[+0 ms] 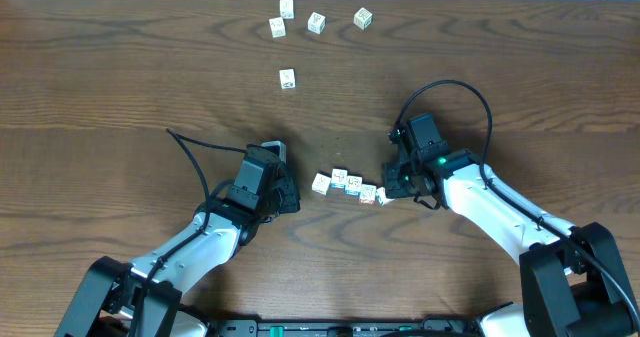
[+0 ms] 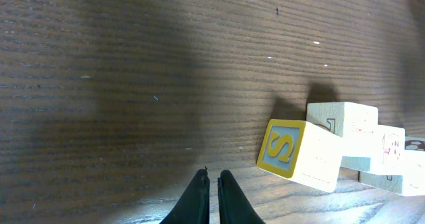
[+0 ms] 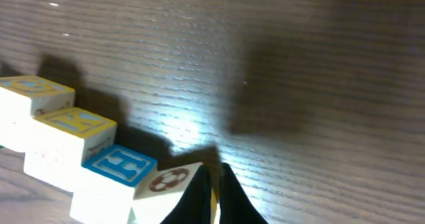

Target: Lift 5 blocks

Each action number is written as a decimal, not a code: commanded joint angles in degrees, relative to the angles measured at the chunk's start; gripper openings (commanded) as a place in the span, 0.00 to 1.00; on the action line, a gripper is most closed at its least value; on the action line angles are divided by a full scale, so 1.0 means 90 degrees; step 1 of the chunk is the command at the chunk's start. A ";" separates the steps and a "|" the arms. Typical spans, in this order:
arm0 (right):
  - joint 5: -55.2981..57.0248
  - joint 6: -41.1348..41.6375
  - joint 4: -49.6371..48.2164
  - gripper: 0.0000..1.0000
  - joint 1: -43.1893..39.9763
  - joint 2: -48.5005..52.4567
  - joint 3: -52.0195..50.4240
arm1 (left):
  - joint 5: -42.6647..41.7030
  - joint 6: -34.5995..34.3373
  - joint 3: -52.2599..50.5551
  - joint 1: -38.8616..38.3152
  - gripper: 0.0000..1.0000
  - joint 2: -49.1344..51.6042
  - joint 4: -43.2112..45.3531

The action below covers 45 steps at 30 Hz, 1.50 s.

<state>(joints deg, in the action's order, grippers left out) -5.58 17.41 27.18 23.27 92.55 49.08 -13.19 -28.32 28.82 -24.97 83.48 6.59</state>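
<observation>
A short row of several white blocks (image 1: 346, 185) lies on the wooden table (image 1: 120, 67) between my two grippers. In the left wrist view its near end is a block with a yellow S face (image 2: 285, 148), and more blocks (image 2: 372, 144) run off behind it. My left gripper (image 2: 211, 177) is shut and empty, a little apart from the S block; overhead it (image 1: 292, 199) sits left of the row. My right gripper (image 3: 212, 172) is shut, its fingers against the end block with a football mark (image 3: 166, 182), beside a blue H block (image 3: 119, 165). Overhead the right gripper (image 1: 388, 190) is at the row's right end.
Several more white blocks lie scattered at the far side of the table: a group (image 1: 316, 21) near the back edge and a single one (image 1: 288, 78) closer in. Both arms reach in from the near edge, with black cables looping above them.
</observation>
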 commanded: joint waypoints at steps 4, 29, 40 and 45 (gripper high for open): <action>0.0386 0.0112 0.0386 0.01 0.0041 0.0046 -0.0034 | 0.0085 0.0092 0.0075 -0.0027 0.08 0.0000 0.0015; -0.0274 0.0401 -0.0369 0.04 0.0296 0.0046 -0.0597 | 0.0085 0.0090 0.0075 -0.0027 0.08 0.0000 -0.0005; 0.0466 0.0636 -0.0299 0.04 0.0262 0.0046 -0.0597 | 0.0087 0.0253 0.0075 -0.0027 0.08 0.0000 -0.0012; 0.0673 0.0826 -0.0279 0.01 -0.0134 0.0039 -0.0529 | 0.0117 0.0527 0.0075 0.0010 0.08 0.0000 -0.0131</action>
<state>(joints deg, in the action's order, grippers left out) -2.79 22.57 24.58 24.53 92.58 44.03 -13.17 -26.04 28.82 -24.97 83.48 5.93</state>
